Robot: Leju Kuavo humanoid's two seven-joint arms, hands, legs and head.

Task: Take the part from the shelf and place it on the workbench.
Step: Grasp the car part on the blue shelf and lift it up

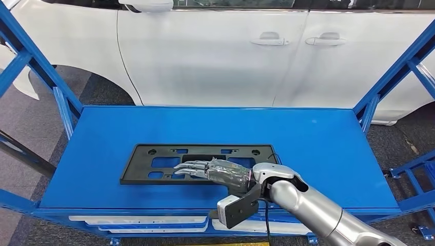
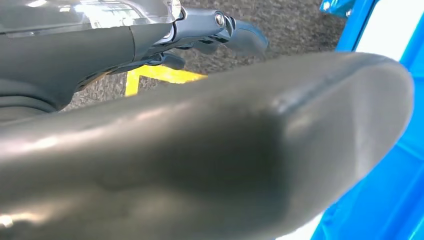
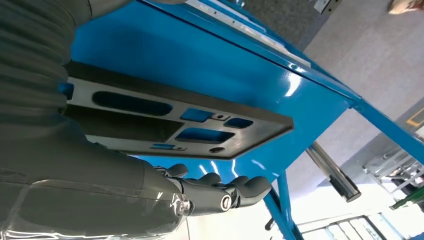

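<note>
black plastic part (image 1: 200,163) is lying flat on the blue shelf (image 1: 318,148), looking light, stiff and thin. right hand (image 1: 218,171) is hovering over it, fingers extended, holding nothing; a long edge looks the likeliest grip.

The right hand (image 1: 215,171) is covering the middle of the black plate (image 1: 154,164), near lower centre; whether it is touching is unclear, and the car (image 1: 231,51) is running off the top edge
</note>
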